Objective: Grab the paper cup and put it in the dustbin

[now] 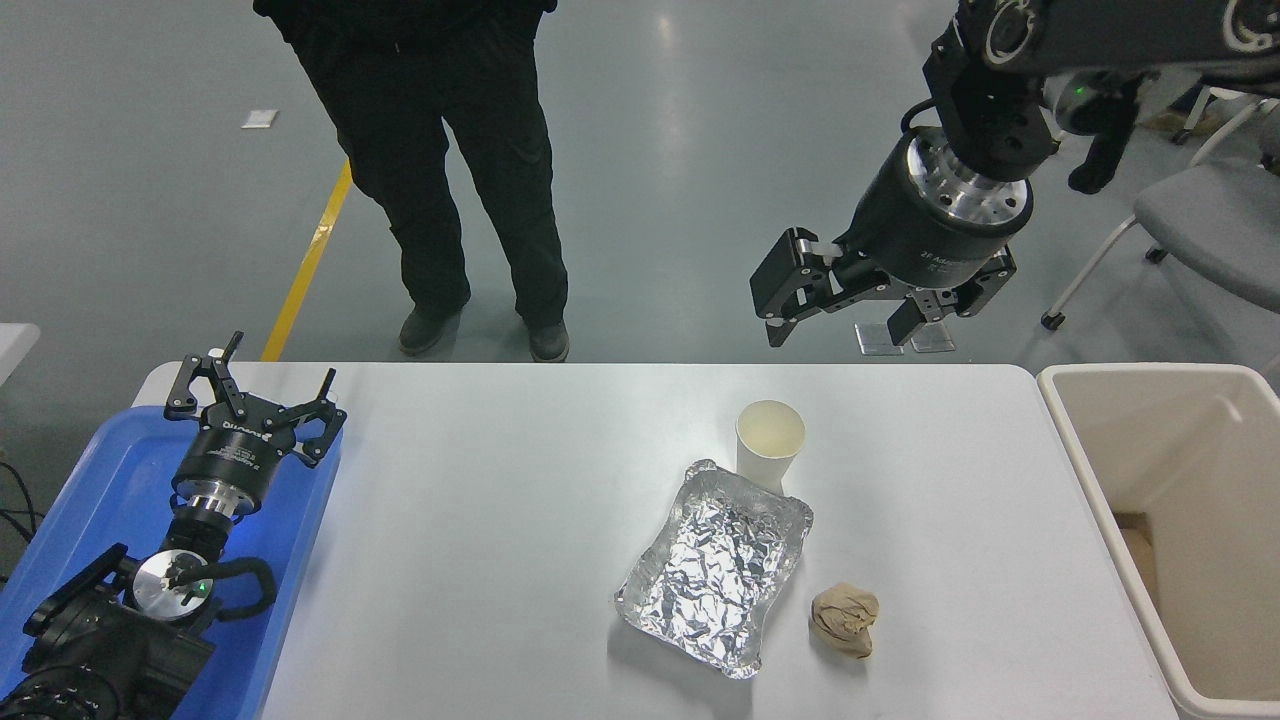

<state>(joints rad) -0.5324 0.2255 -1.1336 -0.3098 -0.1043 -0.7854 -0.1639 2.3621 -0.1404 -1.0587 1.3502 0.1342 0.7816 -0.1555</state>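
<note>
Head view: right gripper [845, 325] hangs spread wide, tilted down-left well clear of paper cup [769, 441].

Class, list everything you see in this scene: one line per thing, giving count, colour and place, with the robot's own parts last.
paper cup: one, white, upright, mid-table, at the foil tray's far end
foil tray: one, silver, crumpled, table centre-right
paper wad: one, tan, right of the foil tray
dustbin: one, cream, beside the table's right end
blue tray: one, table's left end
table: one, white
person: one, dark clothes, standing at the far side
chair: one, grey, upper right
left pincer: black, open, over the blue tray
right pincer: black, open, raised above the table's far edge
</note>
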